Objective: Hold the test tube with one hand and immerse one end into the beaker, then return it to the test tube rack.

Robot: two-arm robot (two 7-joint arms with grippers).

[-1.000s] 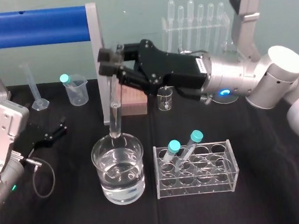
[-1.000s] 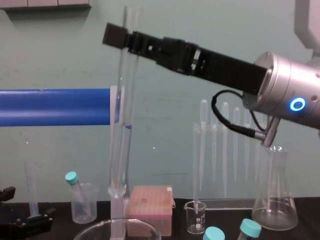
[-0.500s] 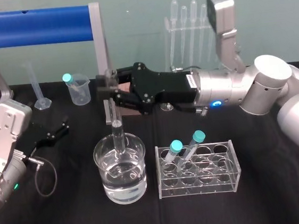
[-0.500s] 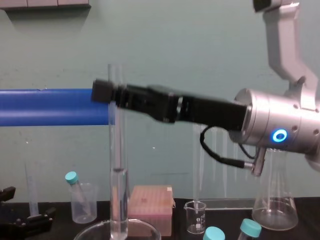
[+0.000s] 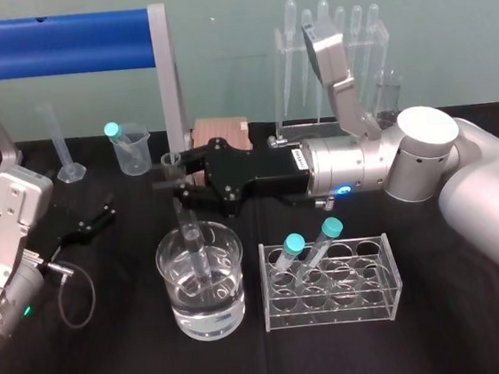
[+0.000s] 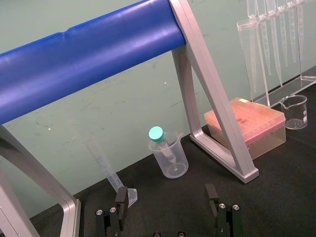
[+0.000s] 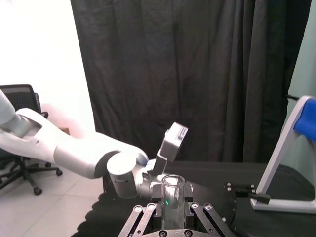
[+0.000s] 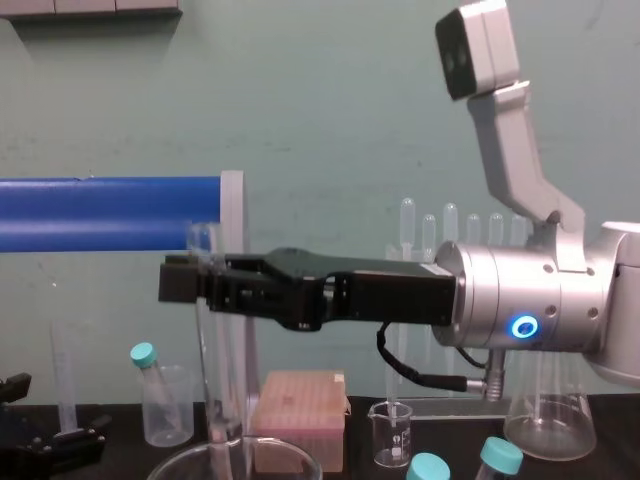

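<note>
As the right hand (image 5: 175, 188) has sunk lower over the last second, the test tube (image 5: 190, 240) it clenches just below the rim now stands nearly upright, and its lower end appears to be under the water in the beaker (image 5: 175, 315). The immersion is still under way. Lifting it out and carrying it to the test tube rack (image 5: 335, 317) remains. The left hand (image 5: 87, 225) lies parked on the worktop (image 5: 117, 371), fingers apart and empty.

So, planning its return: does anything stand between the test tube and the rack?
The beaker wall, since the right gripper holds the test tube dipped inside; two teal-capped tubes fill the rack holes nearest it. The left gripper sits apart.
</note>
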